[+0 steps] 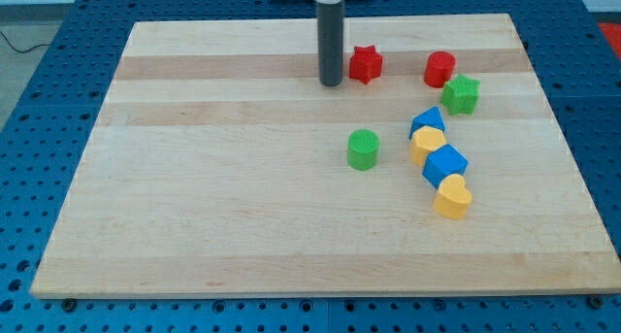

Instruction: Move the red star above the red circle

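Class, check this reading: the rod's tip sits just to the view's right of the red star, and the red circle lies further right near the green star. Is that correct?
One detail is wrong. In the camera view my tip sits just to the view's left of the red star, not its right. The rest holds: the red circle lies further right, near the green star.

The board (pixel 243 178) is pale, smooth wood with visible grain bands. The red star (pixel 365 64) and green cylinder (pixel 362 149) look like matt plastic. The rod above my tip (pixel 331 83) is dark and matt.
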`<state>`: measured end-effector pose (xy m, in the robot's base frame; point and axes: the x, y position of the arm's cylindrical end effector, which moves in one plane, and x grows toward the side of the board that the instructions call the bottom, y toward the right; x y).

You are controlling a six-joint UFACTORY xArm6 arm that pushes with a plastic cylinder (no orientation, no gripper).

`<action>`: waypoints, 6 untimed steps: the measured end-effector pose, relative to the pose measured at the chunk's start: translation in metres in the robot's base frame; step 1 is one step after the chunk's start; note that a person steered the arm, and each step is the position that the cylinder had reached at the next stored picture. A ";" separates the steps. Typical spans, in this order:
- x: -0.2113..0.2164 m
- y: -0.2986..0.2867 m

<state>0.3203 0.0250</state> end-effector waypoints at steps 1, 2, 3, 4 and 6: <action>-0.027 0.038; -0.034 0.064; -0.036 0.046; -0.052 0.048; -0.056 0.126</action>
<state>0.2642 0.1509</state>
